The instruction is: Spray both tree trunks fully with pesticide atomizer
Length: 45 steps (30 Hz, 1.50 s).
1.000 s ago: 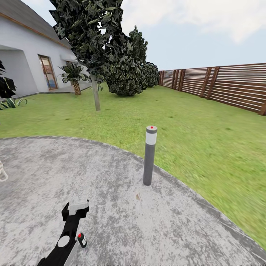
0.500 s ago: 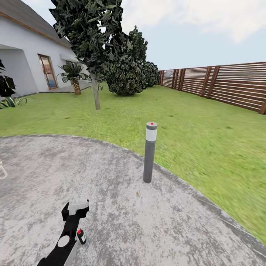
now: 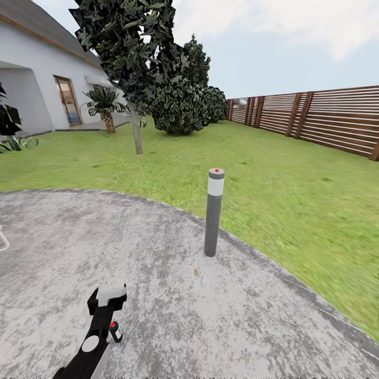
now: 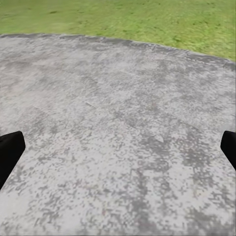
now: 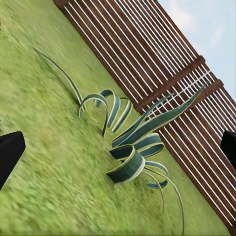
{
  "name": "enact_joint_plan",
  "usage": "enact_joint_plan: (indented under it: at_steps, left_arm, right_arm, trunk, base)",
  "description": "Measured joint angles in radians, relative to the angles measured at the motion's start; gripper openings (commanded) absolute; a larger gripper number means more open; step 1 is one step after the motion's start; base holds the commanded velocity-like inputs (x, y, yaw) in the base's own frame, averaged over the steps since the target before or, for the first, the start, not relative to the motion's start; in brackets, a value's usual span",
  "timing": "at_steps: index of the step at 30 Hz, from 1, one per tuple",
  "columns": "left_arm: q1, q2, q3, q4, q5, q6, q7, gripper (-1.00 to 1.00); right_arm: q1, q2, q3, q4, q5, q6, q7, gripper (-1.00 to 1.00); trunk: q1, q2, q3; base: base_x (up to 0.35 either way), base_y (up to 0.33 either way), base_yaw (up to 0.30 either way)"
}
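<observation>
Left claw (image 4: 118, 147): fingers spread wide, holding nothing, aimed at bare paving.
Right claw (image 5: 118, 147): fingers likewise apart and empty, facing a striped agave-like plant (image 5: 130, 142) before the fence (image 5: 162, 73).
Pesticide atomizer (image 3: 115, 331): upright on the floor (image 3: 237, 316), just beside the left arm (image 3: 97, 331) (red spot visible).
Step in hand: approach for pickup; atomizer not yet grasped.
Next move: lower the left claw around the bottle body and close.
Tree (image 3: 129, 47): trunk (image 3: 137, 131) on the lawn (image 3: 289, 200), well apart.
Edges: curved patio border; lamp post (image 3: 212, 213) near it.
Open room: broad lawn beyond.
</observation>
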Motion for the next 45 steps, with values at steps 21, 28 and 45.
enact_joint_plan:
  at_steps: [21, 28, 45]
  left_arm:
    - [0.000, 0.001, 0.016, 0.001, 0.000, 0.000, 0.000, 1.00]
    - [0.000, 0.001, 0.016, 0.002, 0.000, 0.000, 0.000, 1.00]
    - [0.000, 0.001, 0.016, 0.002, 0.000, 0.000, 0.000, 1.00]
  right_arm:
    - [0.000, 0.000, -0.001, 0.000, 0.000, 0.000, 0.000, 1.00]
    - [-0.001, 0.000, 0.000, 0.000, 0.000, 0.000, 0.000, 1.00]
    - [0.000, 0.000, 0.000, 0.000, 0.000, 0.000, 0.000, 1.00]
  trunk:
    - [0.009, -0.005, -0.081]
    - [0.013, -0.007, -0.108]
    - [0.020, -0.011, -0.174]
  base:
    - [0.000, 0.000, 0.000]
    - [0.000, 0.000, 0.000]
    - [0.000, 0.000, 0.000]
